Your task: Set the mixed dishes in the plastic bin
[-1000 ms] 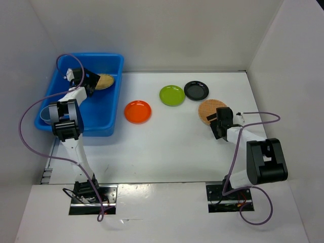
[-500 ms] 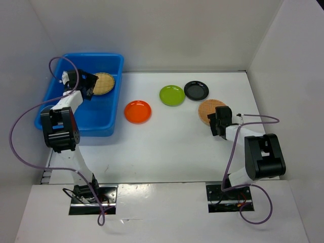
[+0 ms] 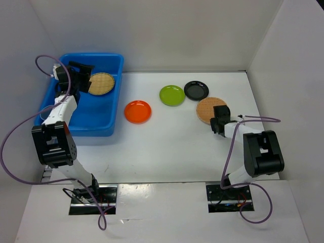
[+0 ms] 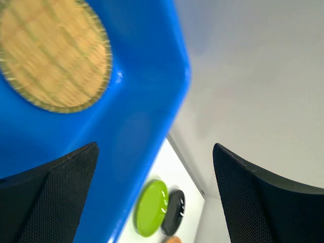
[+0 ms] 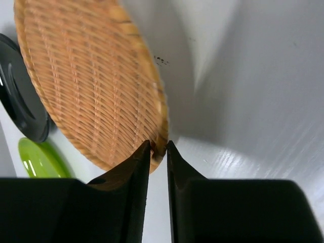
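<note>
The blue plastic bin [image 3: 96,114] stands at the far left, with one tan woven plate [image 3: 101,83] lying flat inside it. My left gripper [image 3: 81,75] hangs open over the bin's far side, holding nothing. Its wrist view looks down on that plate [image 4: 53,55] and the bin wall [image 4: 142,101]. A second tan woven plate [image 3: 209,108] lies on the table at the right. My right gripper [image 3: 218,120] is shut on its near rim, and the fingertips [image 5: 159,147] pinch the plate's edge [image 5: 91,86]. Orange [image 3: 137,111], lime-green [image 3: 172,95] and black [image 3: 196,90] plates sit on the table between.
White walls enclose the table at the back and on both sides. The black plate [image 5: 20,96] lies close beside the gripped plate, with the green plate [image 5: 38,159] just past it. Purple cables loop from both arms.
The first tan plate has dropped from a tilt to flat in the bin, and my left gripper has risen. My right gripper has closed on the second tan plate's rim.
</note>
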